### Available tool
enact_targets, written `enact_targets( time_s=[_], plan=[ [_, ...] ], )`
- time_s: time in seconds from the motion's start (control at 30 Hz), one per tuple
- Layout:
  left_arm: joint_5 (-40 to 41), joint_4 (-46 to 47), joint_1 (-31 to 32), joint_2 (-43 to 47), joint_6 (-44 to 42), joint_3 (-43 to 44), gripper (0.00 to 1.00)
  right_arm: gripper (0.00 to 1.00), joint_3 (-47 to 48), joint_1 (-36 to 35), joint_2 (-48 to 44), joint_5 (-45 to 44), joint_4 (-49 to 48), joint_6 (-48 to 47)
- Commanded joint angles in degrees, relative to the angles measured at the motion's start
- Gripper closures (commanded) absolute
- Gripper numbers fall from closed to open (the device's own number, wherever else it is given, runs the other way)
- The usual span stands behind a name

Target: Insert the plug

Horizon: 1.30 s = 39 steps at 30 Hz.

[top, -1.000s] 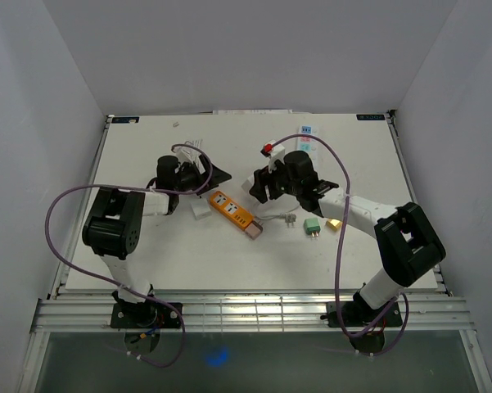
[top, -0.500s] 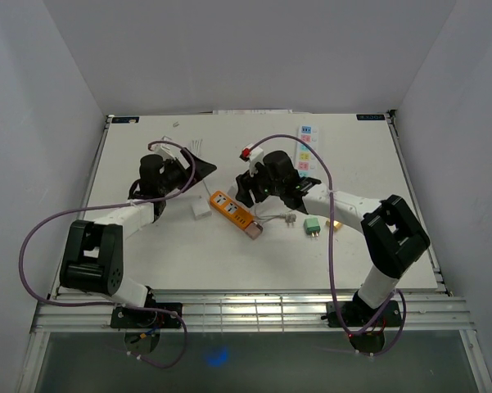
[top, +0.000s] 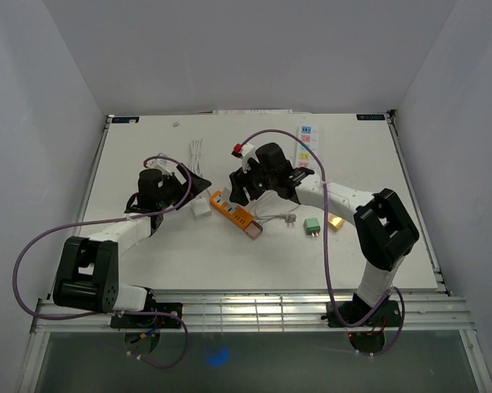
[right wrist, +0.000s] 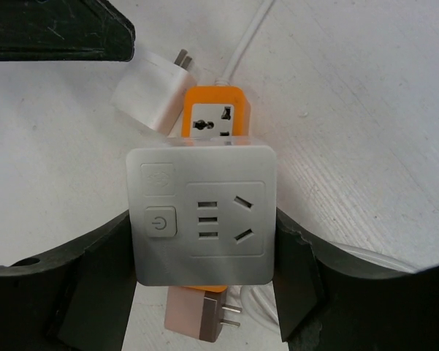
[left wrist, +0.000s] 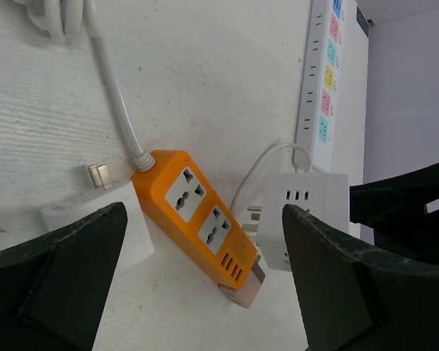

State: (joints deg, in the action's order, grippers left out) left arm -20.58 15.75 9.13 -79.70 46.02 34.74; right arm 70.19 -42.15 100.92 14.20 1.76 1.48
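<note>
An orange power strip [top: 233,211] lies mid-table, with two universal sockets facing up [left wrist: 197,216]. My right gripper [top: 239,190] is shut on a white cube adapter [right wrist: 202,212] with a power button. It holds the adapter just above the orange strip [right wrist: 212,117]. The cube also shows in the left wrist view [left wrist: 307,219], its prongs pointing toward the strip. My left gripper [top: 196,182] is open and empty, just left of the strip, its jaws spread either side of it [left wrist: 204,223]. A white charger plug [top: 201,209] lies beside the strip's cord end.
A rose-gold adapter [right wrist: 197,318] sits at the strip's far end. A green plug [top: 312,226] and a yellow plug [top: 336,222] lie to the right. A long white strip with coloured sockets [top: 304,143] lies at the back. A coiled white cord [top: 196,150] lies behind my left gripper.
My right gripper has carried the white cube adapter leftward until it is over the orange strip. My left arm has stretched out and its gripper has moved slightly to the left.
</note>
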Motion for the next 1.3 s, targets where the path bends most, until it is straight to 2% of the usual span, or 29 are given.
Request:
enact_targets(
  time_s=[0.0,0.27,0.6,1.03,1.27],
  plan=[
    [2.6,0.2,-0.1,4.8,-1.6,-1.3,0.02,0.85,5.7,-0.1,0.1,6.4,3.4,1.4],
    [7.5,0.4,0.0,10.8,-3.0,-5.0,0.02,0.85,8.4,0.4,0.9,10.8,6.1,1.8],
    [8.0,0.6,0.0,10.5,-3.7,-5.6,0.02,0.84,13.4,3.7,3.5,22.1,11.2,6.1],
    [8.4,0.6,-0.1,9.9,-4.0,-5.7,0.02,0.85,13.0,3.5,5.4,11.1,13.4,4.2],
    [8.4,0.6,0.0,9.6,-4.1,-5.6,0.02,0.85,9.4,3.6,3.7,9.2,9.9,3.2]
  ],
)
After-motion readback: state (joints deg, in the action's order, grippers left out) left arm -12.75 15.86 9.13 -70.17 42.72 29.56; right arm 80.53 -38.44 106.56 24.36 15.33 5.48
